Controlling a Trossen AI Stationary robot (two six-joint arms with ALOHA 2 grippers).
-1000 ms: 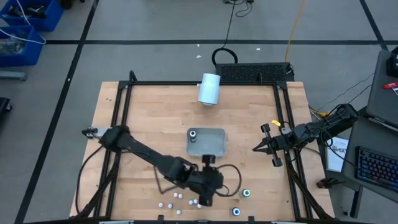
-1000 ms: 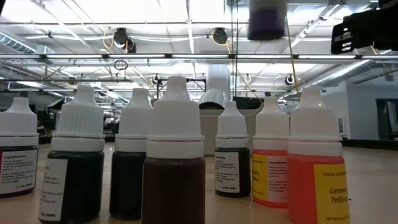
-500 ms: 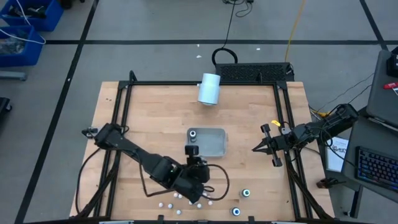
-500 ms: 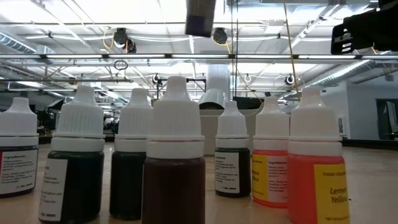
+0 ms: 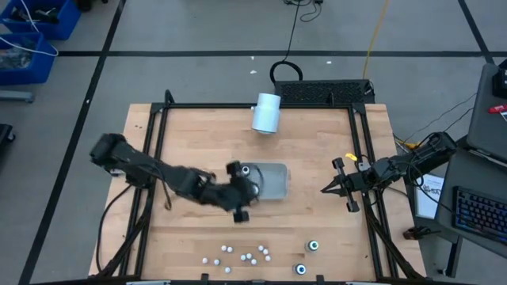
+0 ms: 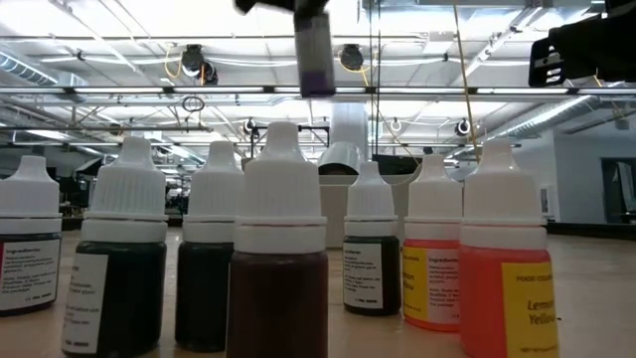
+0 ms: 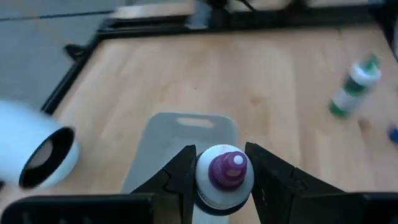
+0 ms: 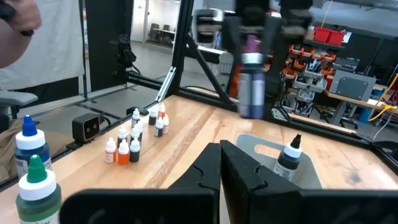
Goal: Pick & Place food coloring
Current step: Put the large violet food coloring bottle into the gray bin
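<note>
My left gripper (image 5: 247, 190) hangs over the left end of the grey tray (image 5: 273, 184), shut on a food coloring bottle (image 7: 222, 174) with a purple cap. The same bottle shows in the right wrist view (image 8: 252, 78). A black-capped bottle (image 5: 245, 170) stands upright in the tray. Several small white-capped bottles (image 5: 242, 254) stand in a cluster near the table's near edge, with a green-capped one (image 5: 314, 246) and a blue-capped one (image 5: 301, 269) to their right. My right gripper (image 5: 326, 190) waits shut at the table's right edge. My left gripper pinches the purple-capped bottle between its two fingers, one on each side of the body (image 7: 200, 183) just below the cap. The fingers slant down from the table's left. The bottle is lifted clear, roughly upright with its cap up, above the tray.
A large white cylinder (image 5: 267, 112) lies at the far edge of the table. A black frame (image 5: 158, 134) runs round the tabletop. Bare wood lies between the tray and the bottle cluster. A person's bare arm shows beyond the table.
My left gripper has carried the purple-capped bottle from beside the small-bottle cluster toward the far edge, to the tray's left end, rolling somewhat as it went. The bottle has stayed held and clear of the table.
</note>
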